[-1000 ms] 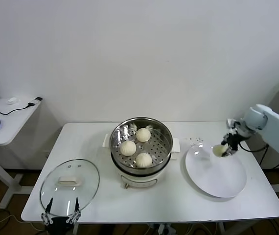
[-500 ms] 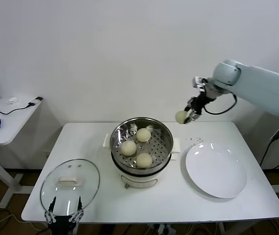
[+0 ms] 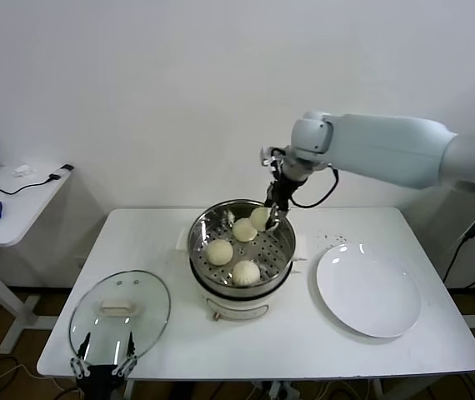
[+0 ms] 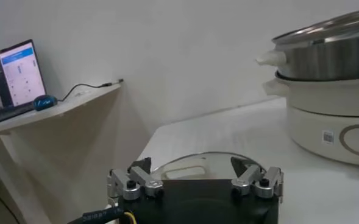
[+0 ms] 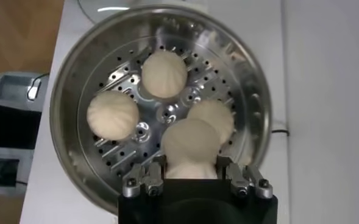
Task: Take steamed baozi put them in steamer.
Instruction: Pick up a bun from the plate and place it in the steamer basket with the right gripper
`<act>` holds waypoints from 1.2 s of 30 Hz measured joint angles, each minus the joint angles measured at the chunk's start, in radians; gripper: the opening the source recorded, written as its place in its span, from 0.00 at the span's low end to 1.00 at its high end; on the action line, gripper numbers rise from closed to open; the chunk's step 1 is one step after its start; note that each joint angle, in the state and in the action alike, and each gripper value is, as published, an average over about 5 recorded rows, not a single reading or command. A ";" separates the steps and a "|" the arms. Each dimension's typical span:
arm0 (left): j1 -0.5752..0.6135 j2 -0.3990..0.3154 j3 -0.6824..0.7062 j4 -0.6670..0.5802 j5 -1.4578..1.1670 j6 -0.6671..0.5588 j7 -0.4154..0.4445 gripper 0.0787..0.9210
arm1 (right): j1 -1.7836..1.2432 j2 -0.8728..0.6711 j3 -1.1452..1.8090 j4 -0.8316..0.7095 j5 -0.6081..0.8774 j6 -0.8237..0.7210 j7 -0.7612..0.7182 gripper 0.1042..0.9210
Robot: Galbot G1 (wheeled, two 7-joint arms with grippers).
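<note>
The steel steamer (image 3: pixel 281 250) sits on its white cooker base at the table's middle. Three cream-white baozi lie on its perforated floor: one at the back (image 3: pixel 243 230), one on the left (image 3: pixel 218 252), one at the front (image 3: pixel 245 272). My right gripper (image 3: pixel 267 218) is shut on a fourth baozi (image 3: pixel 260 218) and holds it over the steamer's back right part. In the right wrist view the held baozi (image 5: pixel 190 146) sits between the fingers above the steamer (image 5: pixel 69 91) and the three others. My left gripper (image 3: pixel 102 368) is open, parked at the table's front left edge.
A round glass lid (image 3: pixel 119 314) lies at the front left, just ahead of my left gripper; it also shows in the left wrist view (image 4: pixel 191 167). A flat white plate (image 3: pixel 368 289) lies bare on the right. A side desk (image 3: pixel 4 208) stands at far left.
My right gripper carried the baozi from the white plate, up and left across the table, and now holds it low over the steamer. The left arm stayed parked.
</note>
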State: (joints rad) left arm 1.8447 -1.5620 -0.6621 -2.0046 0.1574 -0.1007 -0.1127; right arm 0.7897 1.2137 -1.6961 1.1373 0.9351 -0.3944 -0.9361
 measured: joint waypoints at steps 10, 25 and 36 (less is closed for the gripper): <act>-0.004 0.000 -0.004 0.000 -0.003 0.000 0.000 0.88 | -0.060 0.032 -0.055 -0.007 0.012 -0.024 0.058 0.54; -0.018 0.000 -0.002 0.008 -0.003 0.005 0.000 0.88 | -0.077 0.049 -0.077 -0.001 0.020 -0.040 0.082 0.82; -0.014 0.004 -0.007 0.013 -0.007 0.001 -0.001 0.88 | -0.041 0.014 -0.064 0.019 0.028 -0.024 0.063 0.88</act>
State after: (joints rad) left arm 1.8311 -1.5585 -0.6687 -1.9912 0.1509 -0.1000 -0.1133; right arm 0.7487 1.2276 -1.7598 1.1560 0.9633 -0.4180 -0.8729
